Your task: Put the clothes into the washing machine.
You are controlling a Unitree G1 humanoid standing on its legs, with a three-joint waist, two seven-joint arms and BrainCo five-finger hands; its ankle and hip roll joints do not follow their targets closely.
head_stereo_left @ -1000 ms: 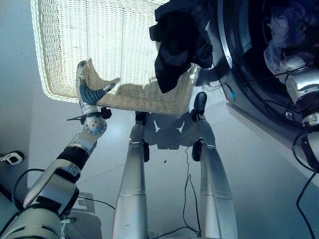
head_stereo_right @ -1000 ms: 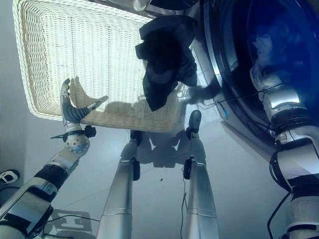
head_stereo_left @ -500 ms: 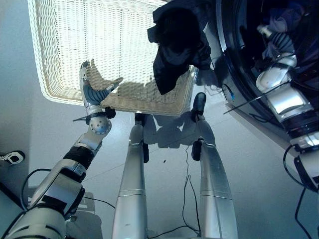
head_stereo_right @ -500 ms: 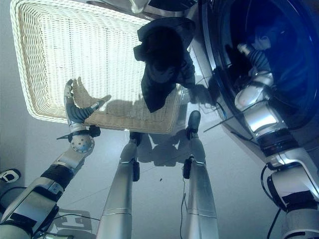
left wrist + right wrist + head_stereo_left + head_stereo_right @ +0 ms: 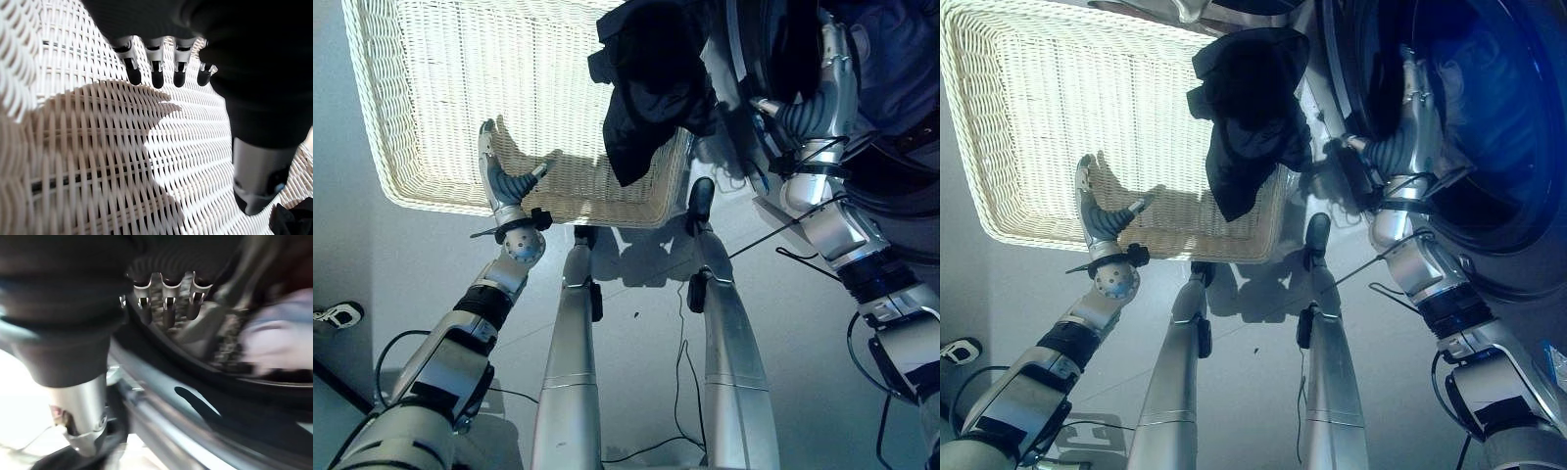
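Dark crumpled garment [image 5: 651,83]: draped over near right corner of white woven wicker laundry basket [image 5: 431,88], hanging down past the rim, between basket and round dark washing-machine drum opening [image 5: 1469,117]. Pale cloth [image 5: 281,340] lying inside drum, seen from right wrist view beyond grey door rim [image 5: 205,396].

Left hand [image 5: 504,176]: raised above basket's near rim, fingers [image 5: 154,68] straight and spread, thumb apart, holding nothing; bare weave beneath in left wrist view, well apart from garment.

Right hand [image 5: 1410,122]: at drum's left edge, just beside garment, fingers [image 5: 166,301] extended, nothing held.

Open room: most of basket floor bare; pale floor [image 5: 813,352] free between basket and machine. Garment and basket corner standing between the two hands.
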